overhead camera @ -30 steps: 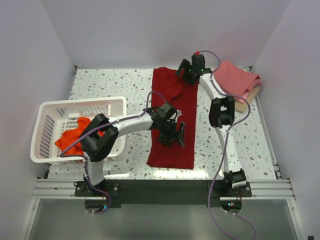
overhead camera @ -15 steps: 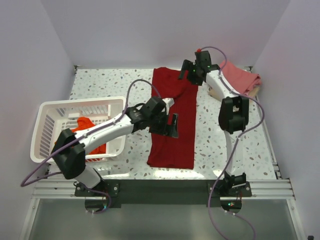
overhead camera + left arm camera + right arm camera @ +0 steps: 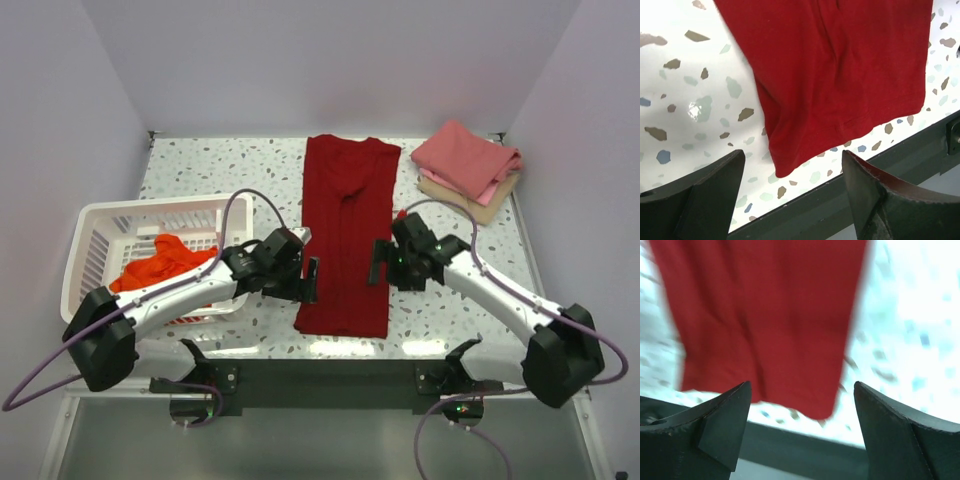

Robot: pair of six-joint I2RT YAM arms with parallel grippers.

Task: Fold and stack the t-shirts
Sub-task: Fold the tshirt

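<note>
Crimson shirt (image 3: 345, 235) lies flat mid-table (image 3: 200, 165) as a long narrow strip, collar at the far end, hem near the front edge. Left gripper (image 3: 309, 280) sits low just beside the shirt's left edge near the hem, jaws wide apart, nothing in them. Right gripper (image 3: 379, 262) is just beside the right edge, jaws also wide and empty. Both wrist views show the hem corners between the spread fingers, not pinched; right wrist view is blurred. Orange shirt (image 3: 158, 268) is bunched in the basket (image 3: 100, 213) at left. Pink shirt (image 3: 465, 158) is folded on the tan shirt (image 3: 492, 206) at the far right corner.
</note>
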